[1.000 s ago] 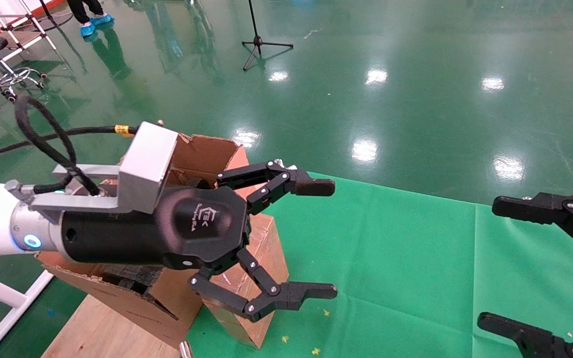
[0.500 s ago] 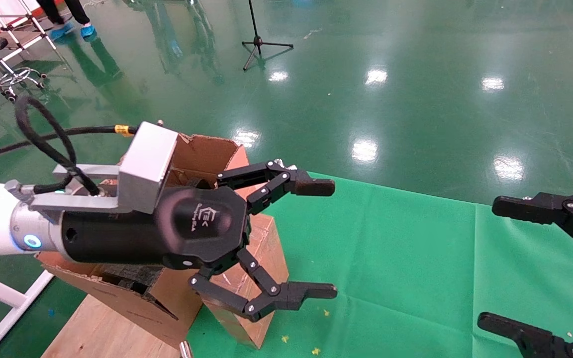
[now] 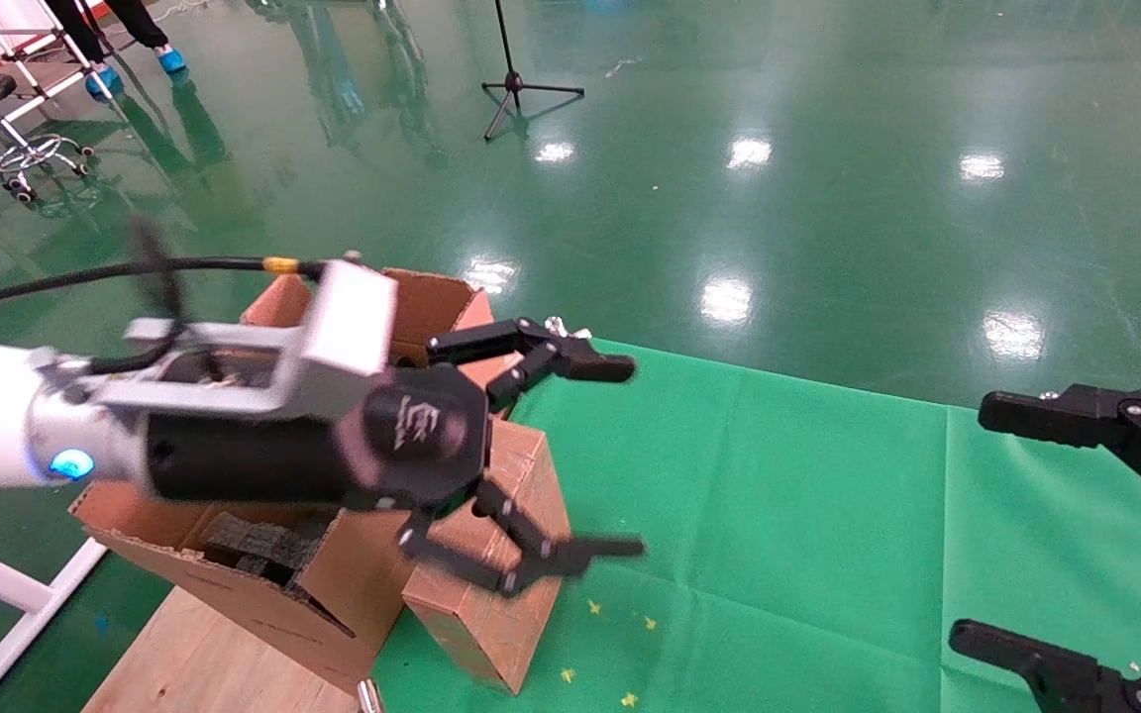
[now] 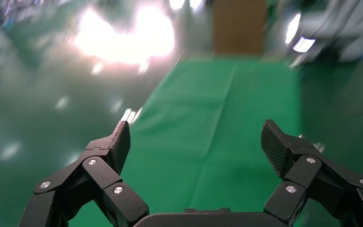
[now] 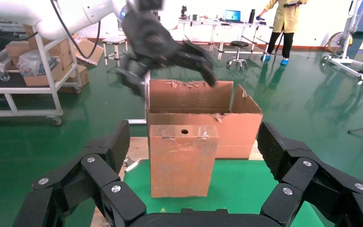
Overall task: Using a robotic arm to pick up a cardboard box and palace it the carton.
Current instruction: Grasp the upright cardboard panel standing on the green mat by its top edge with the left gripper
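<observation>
While the left end effector [image 3: 570,460] gapes empty, cardboard box [image 3: 491,555] abuts carton [image 3: 263,584]; right end effector [image 3: 1026,525] open

Head camera downward; wrist cameras opposed

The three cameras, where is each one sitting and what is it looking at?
Head view: on the head, looking down at the green cloth, cardboard box and carton; both arms show.
Left wrist view: on the left wrist, looking past the open left tool along the cloth.
Right wrist view: on the right wrist, facing the box and carton through the open right tool.
Head and right wrist views share box, carton and left tool.
</observation>
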### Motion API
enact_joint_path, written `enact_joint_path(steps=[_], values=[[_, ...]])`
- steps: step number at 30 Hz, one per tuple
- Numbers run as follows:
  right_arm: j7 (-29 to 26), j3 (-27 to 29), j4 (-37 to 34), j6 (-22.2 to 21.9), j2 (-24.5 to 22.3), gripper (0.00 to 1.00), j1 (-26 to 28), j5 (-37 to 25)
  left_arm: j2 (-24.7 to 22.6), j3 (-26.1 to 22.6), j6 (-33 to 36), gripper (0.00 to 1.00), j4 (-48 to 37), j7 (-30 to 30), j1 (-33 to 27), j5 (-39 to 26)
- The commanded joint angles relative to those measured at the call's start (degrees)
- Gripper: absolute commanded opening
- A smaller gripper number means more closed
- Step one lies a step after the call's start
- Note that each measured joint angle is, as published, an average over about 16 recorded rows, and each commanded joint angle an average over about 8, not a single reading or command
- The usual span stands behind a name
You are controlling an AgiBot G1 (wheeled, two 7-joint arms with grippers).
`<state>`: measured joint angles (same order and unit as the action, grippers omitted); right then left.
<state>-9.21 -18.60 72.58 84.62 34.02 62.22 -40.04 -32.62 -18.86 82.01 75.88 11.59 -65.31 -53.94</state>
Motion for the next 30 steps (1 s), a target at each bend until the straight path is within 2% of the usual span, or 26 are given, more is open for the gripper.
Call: enact_joint_path(steps=[1,9,15,21,30], values=[[0.00,0.00,0.00,0.00,0.00,0.00,0.00,0.00,0.76,-1.11,-1.49,1.00,0.80,0.90,-1.28,-4.18],[0.01,0.00,-0.02,-0.02,-0.01,0.00,0.00,0.00,1.20,-2.44,-2.34,1.00,0.68,1.61,-3.34,-8.61],[0.02,0.00,-0.02,-0.02,-0.01,0.00,0.00,0.00,1.61,-4.69,-5.76,1.00,1.32,5.55,-8.44,-19.92],[0.02,-0.01,-0.03,-0.02,-0.02,0.00,0.00,0.01,-1.18,-8.46,-5.83,1.00,1.68,17.95,-16.68,-31.40],[0.03,-0.02,-0.03,-0.02,-0.02,0.00,0.01,0.01,-5.38,-13.06,0.89,1.00,1.56,40.44,-24.99,-38.86]])
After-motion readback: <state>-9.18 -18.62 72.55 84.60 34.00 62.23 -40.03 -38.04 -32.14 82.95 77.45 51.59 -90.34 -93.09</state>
